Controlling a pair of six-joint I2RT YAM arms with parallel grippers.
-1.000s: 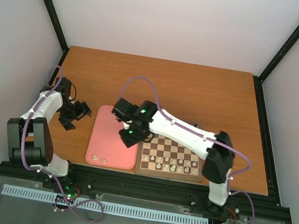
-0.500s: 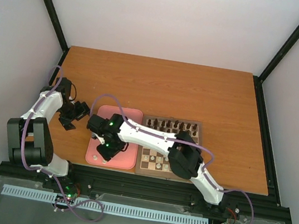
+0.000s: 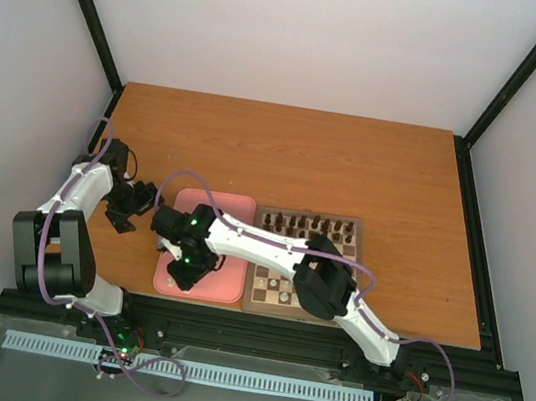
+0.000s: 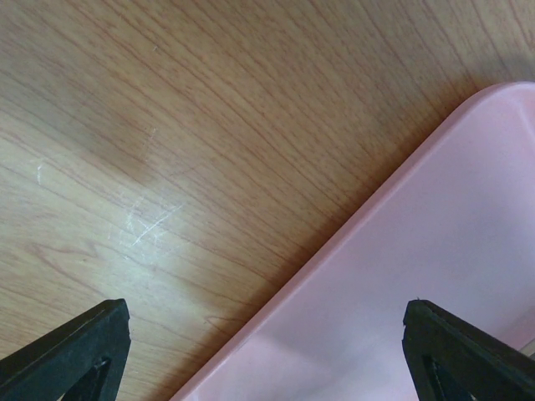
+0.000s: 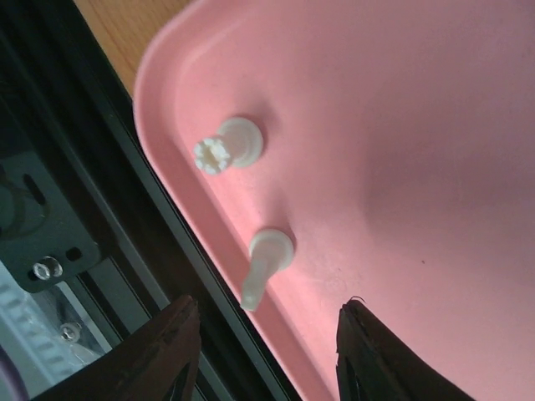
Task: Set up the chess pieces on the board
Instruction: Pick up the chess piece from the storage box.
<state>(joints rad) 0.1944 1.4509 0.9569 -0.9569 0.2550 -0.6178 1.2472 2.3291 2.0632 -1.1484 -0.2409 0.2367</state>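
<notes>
Two small white chess pieces stand on the pink tray (image 5: 401, 125): a crown-topped one (image 5: 230, 146) and a slim one (image 5: 266, 263) close to the tray's near rim. My right gripper (image 5: 267, 305) hangs open just above the slim piece, one finger on each side, touching nothing; it is over the tray's near-left corner (image 3: 182, 268). The board (image 3: 271, 284) lies right of the tray, its near rows largely hidden by my right arm. My left gripper (image 4: 266, 309) is open and empty over the tray's left edge (image 3: 136, 203).
Dark chess pieces (image 3: 305, 224) line the board's far row. The black frame rail (image 5: 100, 217) runs just beyond the tray's near rim. Bare wooden table (image 3: 285, 153) stretches behind the tray and board.
My right arm has swung left from the board's left edge to the tray's near-left corner, above the two white pieces. The left arm has not moved.
</notes>
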